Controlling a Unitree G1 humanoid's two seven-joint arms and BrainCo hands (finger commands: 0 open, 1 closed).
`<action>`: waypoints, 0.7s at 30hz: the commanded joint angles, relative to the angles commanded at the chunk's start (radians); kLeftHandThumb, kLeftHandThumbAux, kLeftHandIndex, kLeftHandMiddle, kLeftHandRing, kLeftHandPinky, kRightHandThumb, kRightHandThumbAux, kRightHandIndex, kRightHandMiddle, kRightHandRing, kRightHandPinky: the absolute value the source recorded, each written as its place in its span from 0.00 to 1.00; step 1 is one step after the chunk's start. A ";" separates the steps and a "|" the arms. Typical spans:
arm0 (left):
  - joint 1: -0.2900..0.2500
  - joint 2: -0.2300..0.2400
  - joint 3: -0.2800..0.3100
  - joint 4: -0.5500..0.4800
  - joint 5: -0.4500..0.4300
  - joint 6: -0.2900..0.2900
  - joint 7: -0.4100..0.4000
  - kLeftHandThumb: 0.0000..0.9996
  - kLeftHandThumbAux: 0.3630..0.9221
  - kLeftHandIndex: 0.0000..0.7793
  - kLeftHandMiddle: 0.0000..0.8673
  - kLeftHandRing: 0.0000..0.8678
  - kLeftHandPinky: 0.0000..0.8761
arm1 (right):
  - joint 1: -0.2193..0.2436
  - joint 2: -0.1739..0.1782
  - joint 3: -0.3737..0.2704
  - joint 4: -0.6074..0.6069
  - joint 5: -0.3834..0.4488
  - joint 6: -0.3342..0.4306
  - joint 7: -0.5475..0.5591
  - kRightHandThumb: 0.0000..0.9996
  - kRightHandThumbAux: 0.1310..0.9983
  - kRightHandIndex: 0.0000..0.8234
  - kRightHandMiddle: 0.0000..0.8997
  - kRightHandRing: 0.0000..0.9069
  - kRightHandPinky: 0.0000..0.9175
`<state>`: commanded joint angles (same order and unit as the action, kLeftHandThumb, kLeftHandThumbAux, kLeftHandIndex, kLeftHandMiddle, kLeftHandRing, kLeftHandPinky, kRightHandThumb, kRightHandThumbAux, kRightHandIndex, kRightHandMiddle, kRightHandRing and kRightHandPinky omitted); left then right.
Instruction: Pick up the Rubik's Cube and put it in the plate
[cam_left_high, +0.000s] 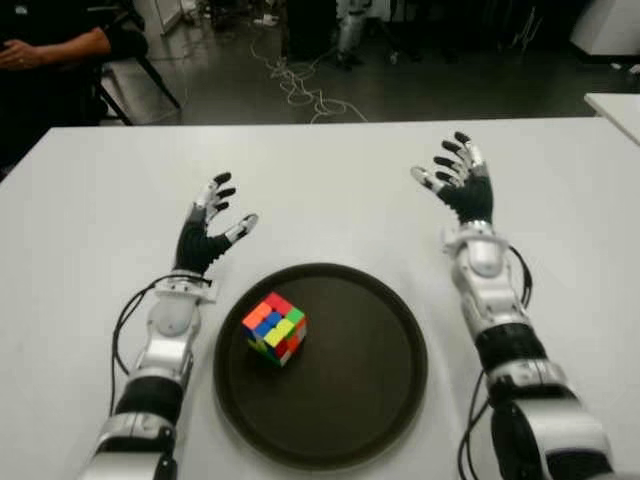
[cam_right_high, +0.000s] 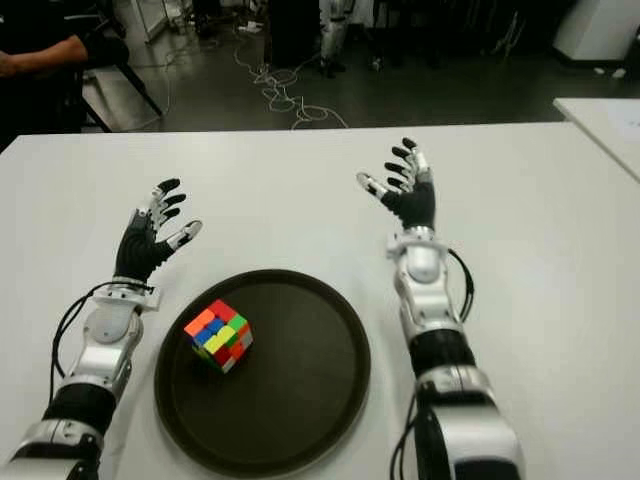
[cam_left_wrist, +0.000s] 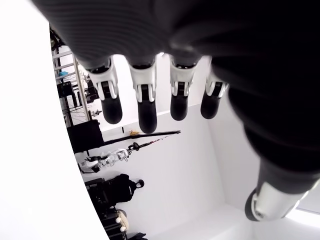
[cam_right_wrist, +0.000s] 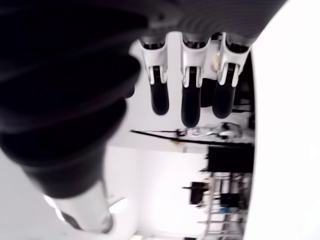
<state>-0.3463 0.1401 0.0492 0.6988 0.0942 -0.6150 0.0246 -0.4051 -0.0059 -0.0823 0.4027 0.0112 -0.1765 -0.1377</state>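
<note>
While nothing is held, the left hand (cam_left_high: 208, 232) is raised with fingers spread just beyond the plate's (cam_left_high: 380, 400) left rim, and the right hand (cam_left_high: 458, 183) is likewise spread beyond its right rim. Inside the plate, near its left edge, the cube (cam_left_high: 274, 327) is seen.

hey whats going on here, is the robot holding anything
No. The cube already sits inside the plate, in its left part, and the plate is on the white table. Both hands are open and hold nothing: the left hand shows beyond the plate's left edge, and the right hand beyond the plate's right side, farther up the table. A person's arm shows at the far left, past the table.
</note>
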 joint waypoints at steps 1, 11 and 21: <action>0.001 0.000 0.000 -0.001 0.000 0.000 0.000 0.06 0.54 0.09 0.12 0.13 0.14 | 0.020 0.005 0.003 -0.036 0.001 0.015 0.001 0.14 0.80 0.17 0.21 0.23 0.28; 0.010 0.001 0.001 -0.001 0.003 -0.003 0.005 0.04 0.54 0.08 0.12 0.12 0.12 | 0.175 0.044 0.024 -0.107 -0.006 -0.001 -0.001 0.15 0.77 0.15 0.20 0.22 0.26; 0.019 0.002 -0.001 -0.021 -0.002 0.002 -0.004 0.05 0.55 0.08 0.12 0.13 0.14 | 0.042 0.009 -0.009 0.138 -0.022 -0.100 -0.025 0.15 0.73 0.15 0.19 0.21 0.25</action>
<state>-0.3276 0.1418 0.0487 0.6773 0.0918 -0.6130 0.0206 -0.3634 0.0033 -0.0914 0.5403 -0.0105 -0.2768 -0.1627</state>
